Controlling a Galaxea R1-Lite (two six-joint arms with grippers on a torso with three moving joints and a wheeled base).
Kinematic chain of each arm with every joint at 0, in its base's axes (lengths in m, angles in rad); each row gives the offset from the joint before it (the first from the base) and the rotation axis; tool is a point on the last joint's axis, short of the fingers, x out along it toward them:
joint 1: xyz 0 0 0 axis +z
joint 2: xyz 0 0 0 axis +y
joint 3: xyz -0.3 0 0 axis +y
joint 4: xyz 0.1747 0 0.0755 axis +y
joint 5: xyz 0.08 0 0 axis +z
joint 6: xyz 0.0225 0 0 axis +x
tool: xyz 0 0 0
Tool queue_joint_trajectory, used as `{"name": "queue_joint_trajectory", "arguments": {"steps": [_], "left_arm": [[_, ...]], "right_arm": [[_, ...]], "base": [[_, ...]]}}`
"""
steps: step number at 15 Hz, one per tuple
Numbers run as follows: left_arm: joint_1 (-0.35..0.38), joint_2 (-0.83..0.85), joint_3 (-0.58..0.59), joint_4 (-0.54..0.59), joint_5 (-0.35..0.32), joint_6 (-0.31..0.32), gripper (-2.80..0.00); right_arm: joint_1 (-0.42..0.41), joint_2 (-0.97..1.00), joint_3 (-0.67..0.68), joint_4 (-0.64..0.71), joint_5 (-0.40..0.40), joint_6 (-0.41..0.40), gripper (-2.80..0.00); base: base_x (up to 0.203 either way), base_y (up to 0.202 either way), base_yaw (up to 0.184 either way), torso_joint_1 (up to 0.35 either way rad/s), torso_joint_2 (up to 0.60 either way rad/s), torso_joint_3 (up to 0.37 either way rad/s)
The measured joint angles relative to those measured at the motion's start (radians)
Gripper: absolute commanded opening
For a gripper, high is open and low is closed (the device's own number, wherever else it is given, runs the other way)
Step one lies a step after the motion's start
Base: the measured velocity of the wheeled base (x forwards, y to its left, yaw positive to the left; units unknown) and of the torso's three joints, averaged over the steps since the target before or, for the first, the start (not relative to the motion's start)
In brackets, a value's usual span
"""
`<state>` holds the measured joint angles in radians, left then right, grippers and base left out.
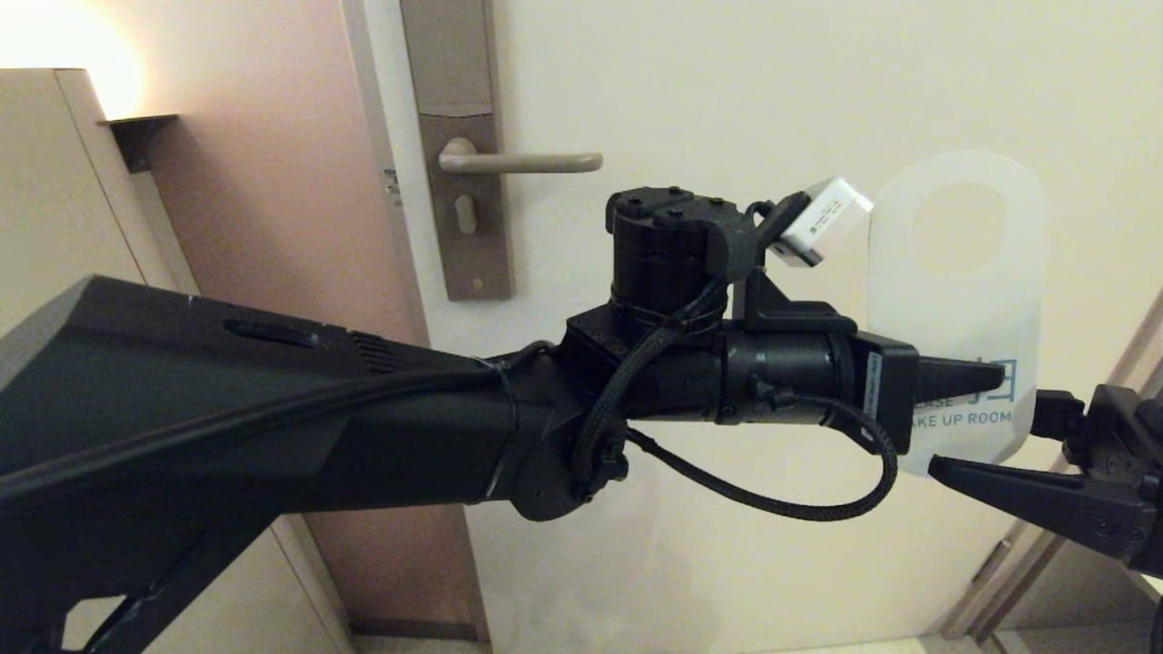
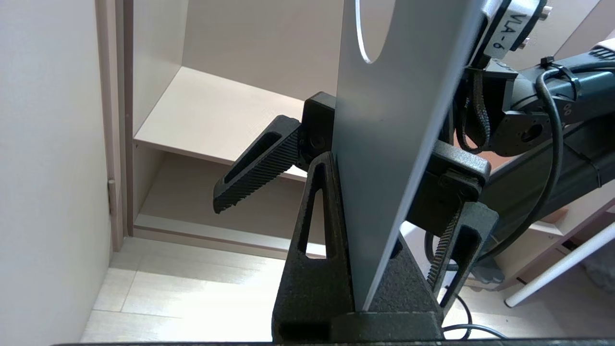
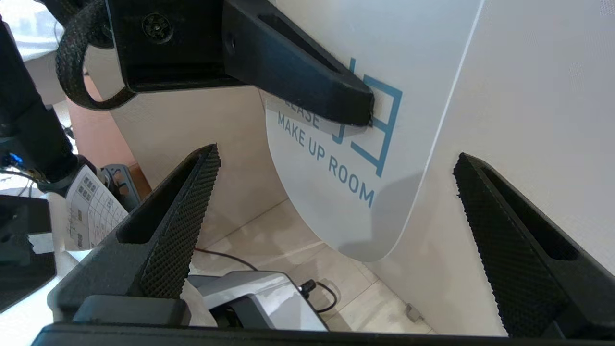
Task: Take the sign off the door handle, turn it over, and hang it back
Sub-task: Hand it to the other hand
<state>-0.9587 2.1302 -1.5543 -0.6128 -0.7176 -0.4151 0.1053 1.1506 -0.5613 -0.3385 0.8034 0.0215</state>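
While my left gripper (image 1: 963, 377) pinches the one sign (image 1: 963, 272) tight, white side showing, off to the side of the one door handle (image 1: 522, 162), my right gripper (image 3: 336, 211) waits spread wide just below it.

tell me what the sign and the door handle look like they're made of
The sign, held by the left gripper: probably thin plastic, or maybe coated card. It is a flat, stiff, smooth matte white sheet with a thin clean edge and printed teal lettering. The door handle: likely metal with a satin beige-grey finish, going by its soft, even sheen and slim rounded lever on a matching plate.
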Motion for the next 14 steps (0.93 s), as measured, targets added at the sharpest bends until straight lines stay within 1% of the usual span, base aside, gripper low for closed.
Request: {"name": "queue_joint_trajectory", "arguments": {"steps": [14], "left_arm": [[-0.005, -0.02, 0.027, 0.0, 0.0, 0.001, -2.8]], "right_arm": [[0.001, -0.006, 0.002, 0.0, 0.002, 0.0, -2.8]], "base": [[0.0, 0.0, 0.0, 0.0, 0.0, 0.0]]}}
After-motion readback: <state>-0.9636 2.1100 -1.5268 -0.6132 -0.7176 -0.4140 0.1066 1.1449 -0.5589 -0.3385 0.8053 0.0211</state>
